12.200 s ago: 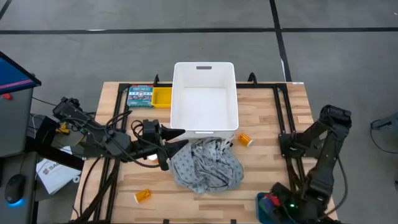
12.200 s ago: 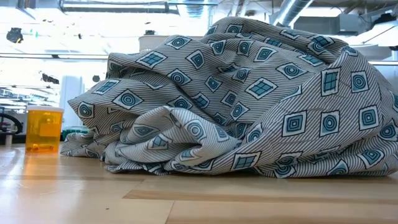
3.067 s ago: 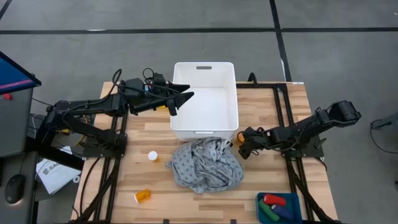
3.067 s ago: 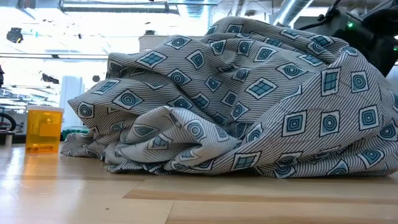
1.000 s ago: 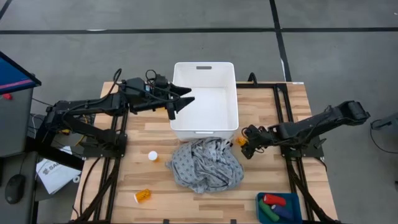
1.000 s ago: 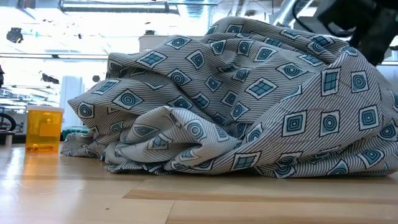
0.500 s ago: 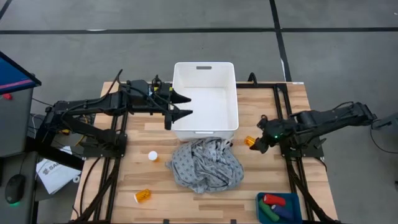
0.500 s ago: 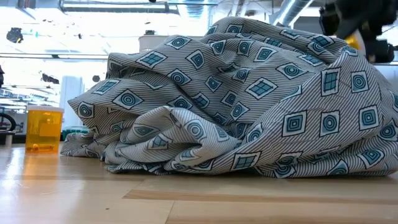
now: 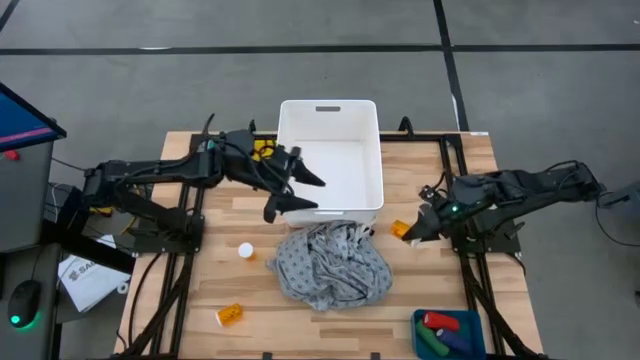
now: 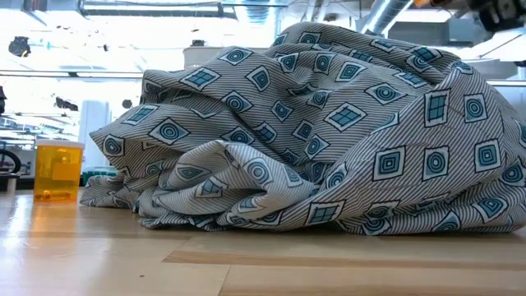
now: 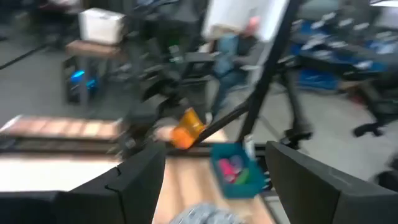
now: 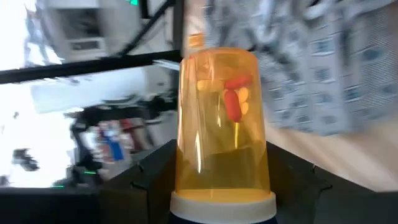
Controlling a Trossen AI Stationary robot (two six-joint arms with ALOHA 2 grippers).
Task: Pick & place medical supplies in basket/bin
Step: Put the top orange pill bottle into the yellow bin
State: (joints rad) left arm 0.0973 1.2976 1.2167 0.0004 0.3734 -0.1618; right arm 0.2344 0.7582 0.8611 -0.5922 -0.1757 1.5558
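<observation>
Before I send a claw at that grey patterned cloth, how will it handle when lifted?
The grey patterned cloth lies crumpled in deep folds beside the white bin, so it is probably floppy and will drape and trail from one pinch point. It looks thin, likely light for its bulk. A trailing edge might drag the white cap nearby.

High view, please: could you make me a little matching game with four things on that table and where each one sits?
Things:
1. white bin
2. grey patterned cloth
3. white cap
4. small teal tray

Places:
A. at the table's near right corner, holding a red bottle
B. at the table's far edge, in the middle
C. bunched up just in front of the bin
D. alone on the wood, left of the cloth

Pairs: 1-B, 2-C, 3-D, 4-A
</observation>
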